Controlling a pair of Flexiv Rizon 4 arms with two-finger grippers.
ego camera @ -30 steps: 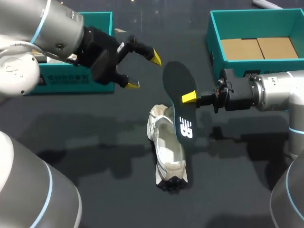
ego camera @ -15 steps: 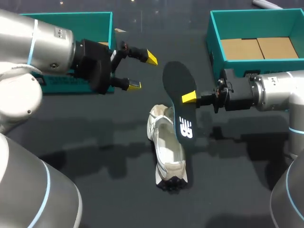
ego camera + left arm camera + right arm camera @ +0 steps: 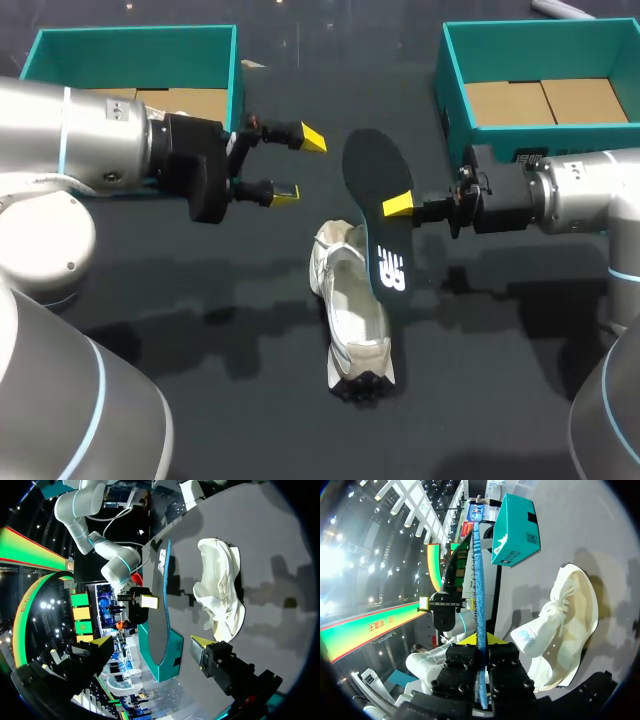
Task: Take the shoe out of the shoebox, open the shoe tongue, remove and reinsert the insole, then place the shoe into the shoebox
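Observation:
The white shoe (image 3: 350, 310) lies on the dark table, its opening facing up. Above it the black insole (image 3: 373, 205) hangs nearly level, with my right gripper (image 3: 400, 205) shut on its edge. My left gripper (image 3: 300, 165) hovers open to the left of the insole, apart from it. In the left wrist view the insole (image 3: 159, 605) is ahead of my open left gripper (image 3: 152, 645), with the shoe (image 3: 220, 590) beside it. The right wrist view shows the insole (image 3: 479, 600) edge-on between the fingers of my right gripper (image 3: 481, 640), and the shoe (image 3: 565, 625) below.
A teal shoebox (image 3: 545, 45) with a cardboard floor stands at the back right, behind my right arm. A second teal box (image 3: 130, 45) stands at the back left, behind my left arm. Bare table lies in front of and around the shoe.
My left arm has drawn back and swung its wrist, so its open gripper now sits a little lower, fingers pointing at the insole. The right arm, insole and shoe have not moved.

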